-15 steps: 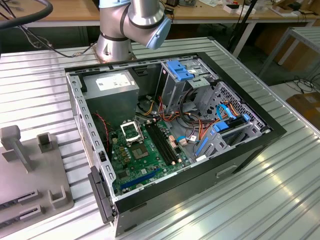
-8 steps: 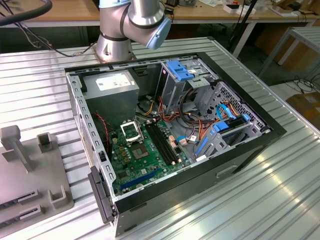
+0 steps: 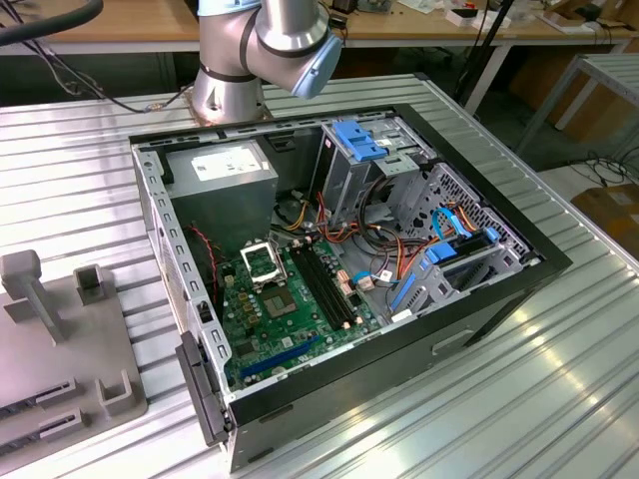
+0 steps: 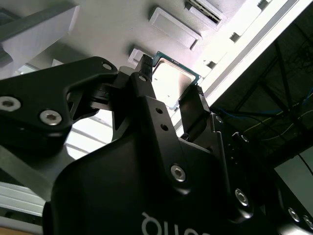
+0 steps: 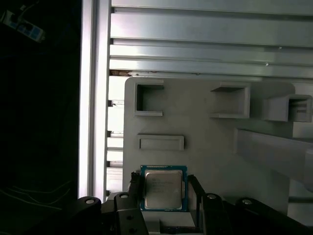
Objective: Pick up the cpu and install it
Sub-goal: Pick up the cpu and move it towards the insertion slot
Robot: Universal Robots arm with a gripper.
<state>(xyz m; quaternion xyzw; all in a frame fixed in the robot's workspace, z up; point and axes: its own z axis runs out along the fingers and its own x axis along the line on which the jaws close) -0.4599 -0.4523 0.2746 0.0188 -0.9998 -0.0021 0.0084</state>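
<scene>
Fixture plate point(image 3: 60, 339) at the exterior view's left; open computer case point(image 3: 160, 230) beside it, socket point(image 3: 262, 261) uncovered on the green board point(image 3: 250, 319), apparently ready for the chip. In the first wrist view, gripper point(image 5: 164, 182) clamped on the cpu point(image 5: 164, 190), fingers point(image 5: 135, 185) pinching opposite edges, chip held flat over the plate, likely to spare its contact side.

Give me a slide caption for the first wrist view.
Black claw gripping small silvery-beige square cpu over pale grey fixture plate.
</scene>
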